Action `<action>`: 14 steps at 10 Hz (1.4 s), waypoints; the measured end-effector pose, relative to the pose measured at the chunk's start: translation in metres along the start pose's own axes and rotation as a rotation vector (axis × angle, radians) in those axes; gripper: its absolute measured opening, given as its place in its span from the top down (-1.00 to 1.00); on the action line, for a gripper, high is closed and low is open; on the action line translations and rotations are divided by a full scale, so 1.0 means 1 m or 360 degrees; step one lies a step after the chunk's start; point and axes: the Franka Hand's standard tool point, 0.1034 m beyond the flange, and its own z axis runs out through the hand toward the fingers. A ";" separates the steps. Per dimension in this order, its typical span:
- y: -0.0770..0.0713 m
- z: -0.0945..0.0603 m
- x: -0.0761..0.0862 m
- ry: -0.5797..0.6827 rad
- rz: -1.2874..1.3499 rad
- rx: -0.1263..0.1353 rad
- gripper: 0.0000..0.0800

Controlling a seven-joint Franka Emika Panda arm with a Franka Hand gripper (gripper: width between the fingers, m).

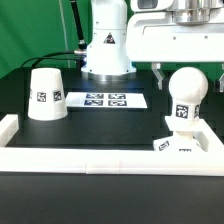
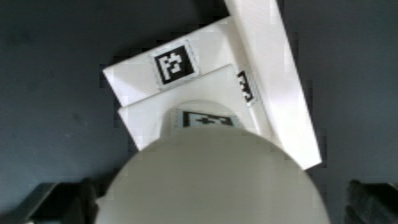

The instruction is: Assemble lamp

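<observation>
The round-topped white bulb (image 1: 185, 97) stands upright on the flat square base (image 1: 178, 145) at the exterior view's right, close to the white rail. My gripper (image 1: 186, 72) hangs right above the bulb, its fingers spread to either side of the bulb's top and not touching it. In the wrist view the bulb (image 2: 210, 170) fills the space between the dark fingertips (image 2: 64, 200), with a gap on each side, and the base (image 2: 175, 65) shows beyond it. The cone shade (image 1: 45, 93) stands alone at the exterior view's left.
A white rail (image 1: 100, 158) runs along the table's front and sides; it also shows in the wrist view (image 2: 270, 60) beside the base. The marker board (image 1: 105, 100) lies in the middle. The robot's pedestal (image 1: 107, 50) stands behind it.
</observation>
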 end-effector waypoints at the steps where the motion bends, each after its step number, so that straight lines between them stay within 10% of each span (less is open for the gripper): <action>1: 0.000 0.000 0.000 0.0004 -0.0180 -0.0013 -0.75; 14: 0.004 0.000 0.005 -0.0019 -0.1615 -0.0069 -0.75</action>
